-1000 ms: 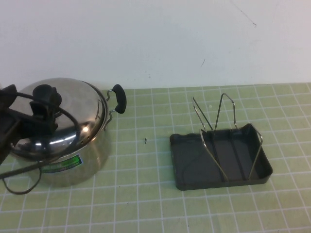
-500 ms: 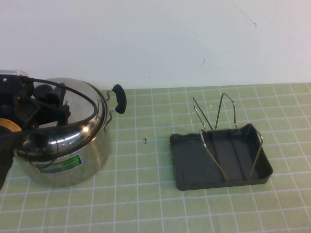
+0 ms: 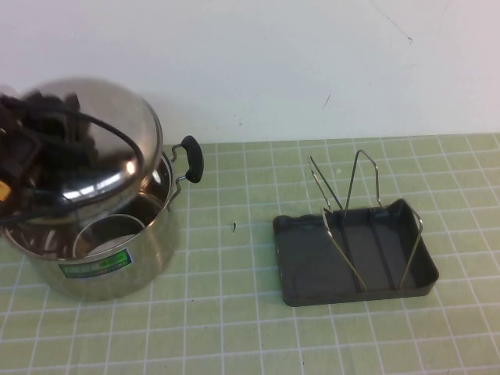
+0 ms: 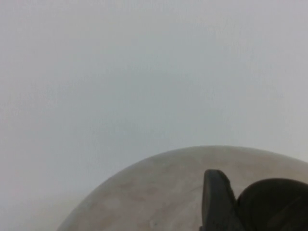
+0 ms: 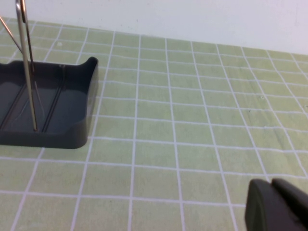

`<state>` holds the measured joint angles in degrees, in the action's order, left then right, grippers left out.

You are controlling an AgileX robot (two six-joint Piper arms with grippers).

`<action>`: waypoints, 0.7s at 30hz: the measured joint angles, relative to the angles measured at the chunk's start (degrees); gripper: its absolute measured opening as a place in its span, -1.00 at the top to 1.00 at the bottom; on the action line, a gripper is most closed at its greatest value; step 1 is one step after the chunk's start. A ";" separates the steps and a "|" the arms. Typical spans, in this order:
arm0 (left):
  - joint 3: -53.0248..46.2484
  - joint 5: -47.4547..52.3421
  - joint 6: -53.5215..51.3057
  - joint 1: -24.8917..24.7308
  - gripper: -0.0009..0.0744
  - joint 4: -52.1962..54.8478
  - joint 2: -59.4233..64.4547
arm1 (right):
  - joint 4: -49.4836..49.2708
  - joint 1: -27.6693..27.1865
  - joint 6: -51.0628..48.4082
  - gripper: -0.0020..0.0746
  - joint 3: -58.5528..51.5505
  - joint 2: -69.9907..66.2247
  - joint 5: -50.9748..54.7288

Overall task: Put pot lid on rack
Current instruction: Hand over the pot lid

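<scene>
The pot lid (image 3: 105, 141), shiny domed steel, hangs tilted above the open steel pot (image 3: 109, 250) at the left. My left gripper (image 3: 48, 123) is shut on the lid's black knob (image 4: 274, 204). In the left wrist view one finger (image 4: 216, 199) presses against the knob, with the lid's dome (image 4: 154, 192) behind it. The rack (image 3: 351, 207), wire loops upright in a dark grey tray (image 3: 312, 266), stands at the right and holds nothing. My right gripper (image 5: 276, 207) is shut and empty, low over the mat beside the tray (image 5: 72, 130). It is out of the high view.
The pot has a black side handle (image 3: 191, 158) pointing toward the rack. A green gridded mat (image 3: 234, 312) covers the table. A white wall (image 3: 273, 62) runs along the back. A cable (image 3: 101, 133) crosses the lid.
My left gripper has lifted the lid off the pot and tilted it up and back. The pot's inside now shows. The rack has not moved.
</scene>
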<state>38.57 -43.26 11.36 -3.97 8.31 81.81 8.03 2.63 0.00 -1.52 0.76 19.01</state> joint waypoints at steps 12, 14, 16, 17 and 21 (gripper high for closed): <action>0.00 7.86 40.00 0.00 0.14 29.81 -23.35 | -4.93 0.00 7.86 0.95 -0.11 0.00 -3.29; 0.00 6.45 46.61 0.00 0.14 39.49 -24.15 | -17.52 0.00 15.20 0.95 -0.11 0.00 -6.28; 0.00 4.08 50.79 0.00 0.14 46.58 -24.41 | -28.81 0.00 20.54 0.95 -0.11 0.00 -8.71; 0.00 2.86 52.43 0.00 0.14 49.62 -24.41 | -32.25 0.00 21.79 0.95 -0.11 0.00 -9.52; 0.00 -0.36 56.71 0.00 0.15 54.68 -23.21 | -35.16 0.00 19.48 0.95 -0.11 0.00 -10.88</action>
<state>38.57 -43.62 68.07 -3.97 62.99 58.61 -27.13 2.63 19.48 -1.63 0.76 8.13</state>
